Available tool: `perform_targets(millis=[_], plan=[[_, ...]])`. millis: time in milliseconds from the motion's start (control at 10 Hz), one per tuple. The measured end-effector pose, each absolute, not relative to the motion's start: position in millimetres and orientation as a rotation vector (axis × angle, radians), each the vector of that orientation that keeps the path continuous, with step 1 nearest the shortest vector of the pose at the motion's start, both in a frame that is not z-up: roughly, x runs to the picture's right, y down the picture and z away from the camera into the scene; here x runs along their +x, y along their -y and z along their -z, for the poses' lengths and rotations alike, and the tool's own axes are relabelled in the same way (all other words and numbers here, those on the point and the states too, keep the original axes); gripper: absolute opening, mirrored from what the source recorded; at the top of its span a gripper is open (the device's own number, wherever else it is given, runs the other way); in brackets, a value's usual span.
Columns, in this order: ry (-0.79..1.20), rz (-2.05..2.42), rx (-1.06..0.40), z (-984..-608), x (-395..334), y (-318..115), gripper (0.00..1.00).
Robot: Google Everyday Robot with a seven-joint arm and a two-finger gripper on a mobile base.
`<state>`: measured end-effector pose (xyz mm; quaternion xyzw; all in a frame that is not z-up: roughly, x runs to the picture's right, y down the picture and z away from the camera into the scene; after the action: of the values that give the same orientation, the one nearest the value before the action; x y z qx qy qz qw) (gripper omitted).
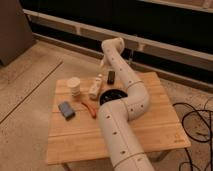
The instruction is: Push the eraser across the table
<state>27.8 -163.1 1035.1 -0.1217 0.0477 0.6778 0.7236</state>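
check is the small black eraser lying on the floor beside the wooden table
No, the small black oblong eraser sits on the light wooden plank table near its far edge, with the claw beside it.

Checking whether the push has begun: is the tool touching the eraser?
No. In the camera view the tool sits at the table's far edge, left of the eraser, but well above the table top.
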Motion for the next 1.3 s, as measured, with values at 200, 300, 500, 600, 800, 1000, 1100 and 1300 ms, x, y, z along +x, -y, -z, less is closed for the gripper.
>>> perform_targets(millis=[200, 300, 500, 600, 800, 1000, 1100, 1300], plan=[[-0.075, -1.418, -0.273, -1038.4, 17.2, 153.5, 0.65], [-0.071, -1.404, -0.276, -1039.1, 15.0, 150.8, 0.65], [-0.073, -1.402, -0.274, -1038.4, 15.7, 150.9, 0.65], [-0.097, -1.397, -0.265, -1036.4, 20.4, 150.6, 0.65], [-0.293, -1.431, -0.239, -1031.7, 63.9, 125.0, 0.65], [-0.533, -1.453, -0.201, -1026.4, 116.4, 88.5, 0.65], [-0.636, -1.448, -0.185, -1021.5, 133.3, 74.9, 0.65], [-0.751, -1.431, -0.203, -1021.5, 136.0, 52.7, 0.65]])
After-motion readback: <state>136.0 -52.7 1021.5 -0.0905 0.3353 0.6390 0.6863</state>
